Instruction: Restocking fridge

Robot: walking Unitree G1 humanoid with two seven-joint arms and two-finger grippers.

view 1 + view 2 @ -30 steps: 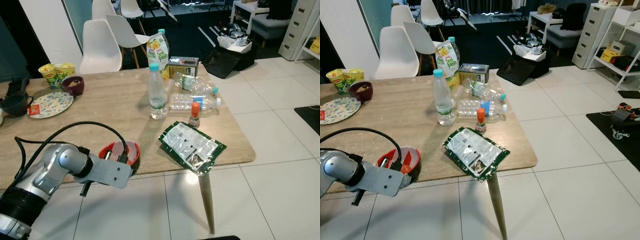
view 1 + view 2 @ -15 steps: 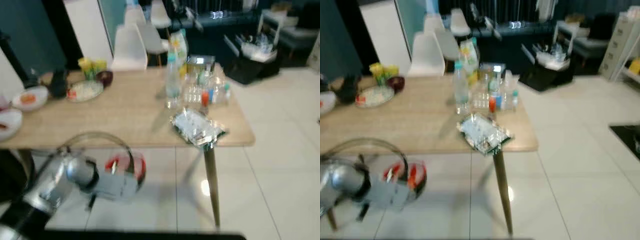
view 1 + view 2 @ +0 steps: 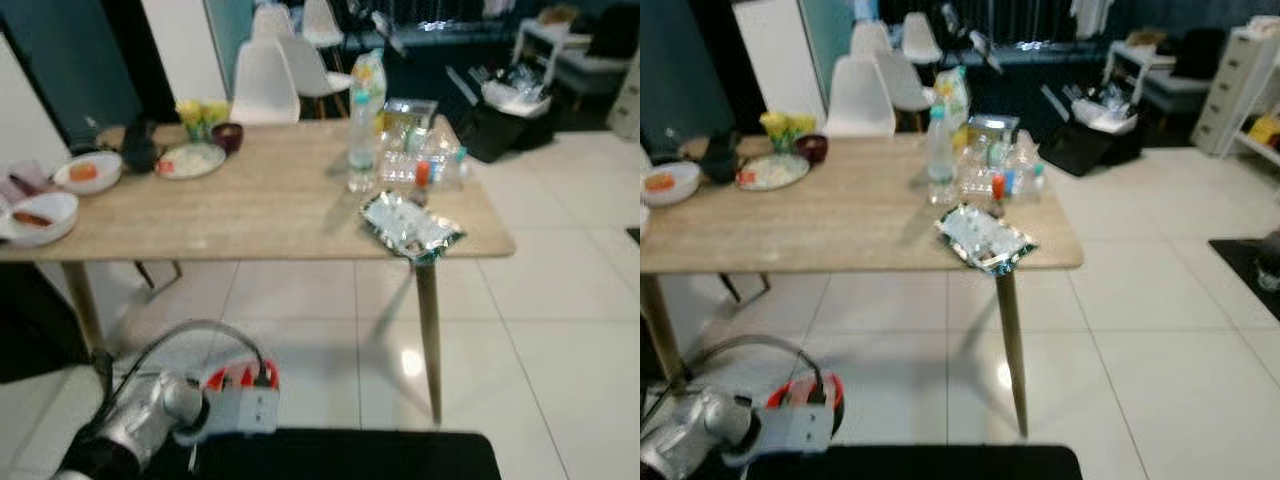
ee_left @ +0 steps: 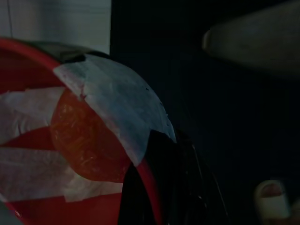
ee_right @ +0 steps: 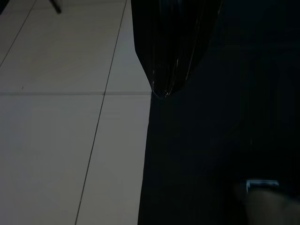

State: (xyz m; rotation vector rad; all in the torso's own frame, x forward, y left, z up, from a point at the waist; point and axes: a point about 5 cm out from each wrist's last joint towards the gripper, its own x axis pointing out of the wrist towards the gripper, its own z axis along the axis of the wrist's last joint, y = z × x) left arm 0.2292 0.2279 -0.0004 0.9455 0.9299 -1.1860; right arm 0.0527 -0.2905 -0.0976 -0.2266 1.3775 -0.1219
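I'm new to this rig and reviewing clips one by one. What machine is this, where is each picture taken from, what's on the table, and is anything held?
It is a two-armed humanoid robot. The two wide pictures come from its head camera; the two dark ones from cameras on its wrists. The left gripper, low over the tiled floor, holds a red bowl covered with film. On the wooden table stand a water bottle, a green-edged packet, a patterned plate and white dishes. The right arm hangs idle; its wrist view shows one black finger above the floor.

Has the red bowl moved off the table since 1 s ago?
Yes. The red bowl, held by the left gripper, now hangs low over the floor, clear of the table edge it was at.
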